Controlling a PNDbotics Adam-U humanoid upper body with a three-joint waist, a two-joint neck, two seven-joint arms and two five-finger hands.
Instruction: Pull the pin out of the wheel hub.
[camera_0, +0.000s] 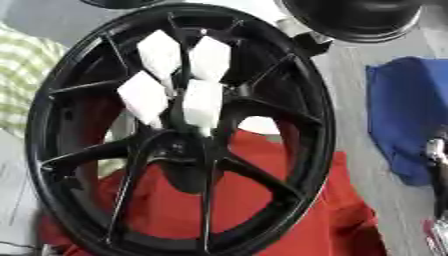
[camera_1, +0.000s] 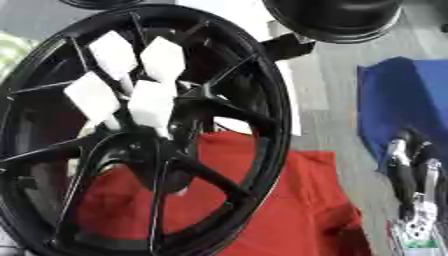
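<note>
A large black spoked wheel (camera_0: 315, 125) stands tilted and fills most of both views, its hub (camera_0: 178, 149) low in the middle. Several white diamond-shaped pieces (camera_0: 202, 101) cluster just above the hub, their narrow ends pointing down toward it. I cannot make out which of them is the pin. My right hand (camera_1: 408, 172) shows at the lower right edge, fingers up and relaxed, holding nothing and well apart from the wheel. My left hand shows in neither view.
A red cloth (camera_0: 341, 220) lies under and behind the wheel. A blue cloth (camera_0: 407, 115) is on the grey floor at the right. A black round object (camera_1: 337, 17) sits at the top. Green-striped fabric (camera_0: 22, 65) shows at the left.
</note>
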